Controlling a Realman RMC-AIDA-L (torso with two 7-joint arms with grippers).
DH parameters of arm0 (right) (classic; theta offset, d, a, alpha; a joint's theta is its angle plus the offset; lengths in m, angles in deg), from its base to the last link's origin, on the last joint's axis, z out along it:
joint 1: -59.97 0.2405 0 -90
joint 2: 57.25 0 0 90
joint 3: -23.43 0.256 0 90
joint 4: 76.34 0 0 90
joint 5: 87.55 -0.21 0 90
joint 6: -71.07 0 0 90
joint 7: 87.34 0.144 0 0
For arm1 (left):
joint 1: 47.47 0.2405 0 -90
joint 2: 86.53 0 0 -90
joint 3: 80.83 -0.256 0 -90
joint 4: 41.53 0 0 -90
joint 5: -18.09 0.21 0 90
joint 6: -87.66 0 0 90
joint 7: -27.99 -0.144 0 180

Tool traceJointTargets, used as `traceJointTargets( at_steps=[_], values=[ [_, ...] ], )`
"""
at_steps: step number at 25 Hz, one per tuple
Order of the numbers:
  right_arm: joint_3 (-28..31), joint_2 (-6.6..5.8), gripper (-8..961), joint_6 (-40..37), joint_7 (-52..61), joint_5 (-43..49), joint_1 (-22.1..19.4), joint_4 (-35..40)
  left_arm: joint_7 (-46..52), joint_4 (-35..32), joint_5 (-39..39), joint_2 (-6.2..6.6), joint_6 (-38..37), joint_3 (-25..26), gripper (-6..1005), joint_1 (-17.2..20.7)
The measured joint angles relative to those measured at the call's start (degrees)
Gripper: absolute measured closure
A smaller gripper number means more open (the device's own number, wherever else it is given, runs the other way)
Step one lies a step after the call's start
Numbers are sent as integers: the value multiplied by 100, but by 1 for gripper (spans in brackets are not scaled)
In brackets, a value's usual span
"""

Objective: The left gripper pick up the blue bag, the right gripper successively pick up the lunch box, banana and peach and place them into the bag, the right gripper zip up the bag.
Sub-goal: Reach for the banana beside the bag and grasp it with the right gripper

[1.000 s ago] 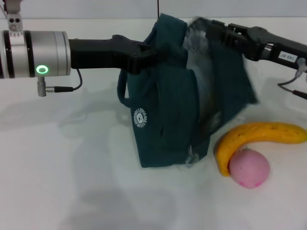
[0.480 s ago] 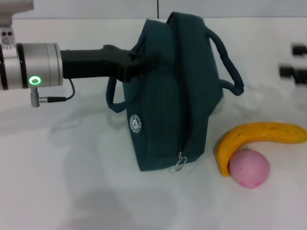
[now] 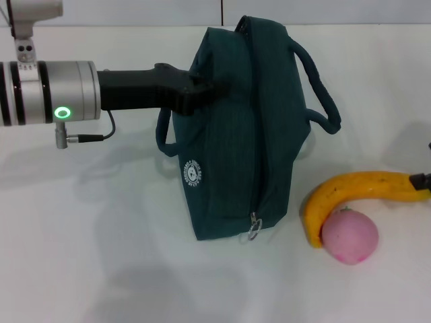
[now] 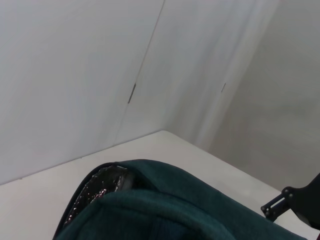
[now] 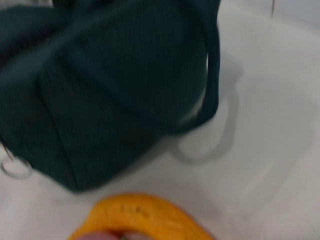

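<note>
The blue bag (image 3: 242,128) stands upright at the table's middle, zip line facing me and its metal pull (image 3: 254,232) low at the front. My left gripper (image 3: 202,91) comes in from the left and is shut on the bag's upper left edge. The banana (image 3: 363,192) lies right of the bag, curving around the pink peach (image 3: 349,235). Only a black tip of my right gripper (image 3: 421,180) shows at the right edge, by the banana's far end. In the right wrist view the bag (image 5: 100,85) and banana (image 5: 145,217) are close below. The lunch box is out of view.
The white table (image 3: 101,256) stretches bare to the left and front of the bag. One rope handle (image 3: 323,101) loops out on the bag's right side. A pale wall (image 4: 75,75) rises behind the table.
My right gripper has left the bag's top, pulled away to the right and come down beside the banana's end. The bag's mouth has fallen closed. The left gripper still holds the bag.
</note>
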Motion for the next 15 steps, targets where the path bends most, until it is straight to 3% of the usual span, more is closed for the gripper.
traceJointTargets(
  at_steps=[9, 15],
  values=[
    [-712, 120, 80, 206, 399, 1112, 737, -221, -100, 31, 19, -24, 190, -3, 964, -53],
    [-1193, 146, 87, 407, 423, 1246, 1157, -749, -125, 96, -11, -34, 279, -4, 964, -116]
  ],
)
